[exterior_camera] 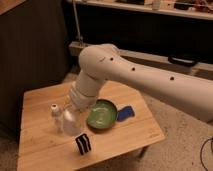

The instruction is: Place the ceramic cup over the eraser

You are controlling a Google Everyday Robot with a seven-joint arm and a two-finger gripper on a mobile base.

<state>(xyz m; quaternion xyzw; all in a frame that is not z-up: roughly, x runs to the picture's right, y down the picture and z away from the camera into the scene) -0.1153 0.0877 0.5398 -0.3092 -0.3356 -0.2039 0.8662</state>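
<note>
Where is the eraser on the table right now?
In the camera view, the eraser stands near the front edge of the table, below the green bowl; the claw and ceramic cup are just beyond it, beside the bottle.

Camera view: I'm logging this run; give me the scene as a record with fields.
hand: at the white arm's end, low over the left half of the light wooden table
cup: small white ceramic cup at the hand, behind-left of the eraser, not over it
eraser: black-and-white striped block, uncovered, near the front edge
bottle: clear plastic bottle with white cap, upright, left of the cup
bowl: green bowl, right of the hand
other: flat blue object, right of the bowl
</note>
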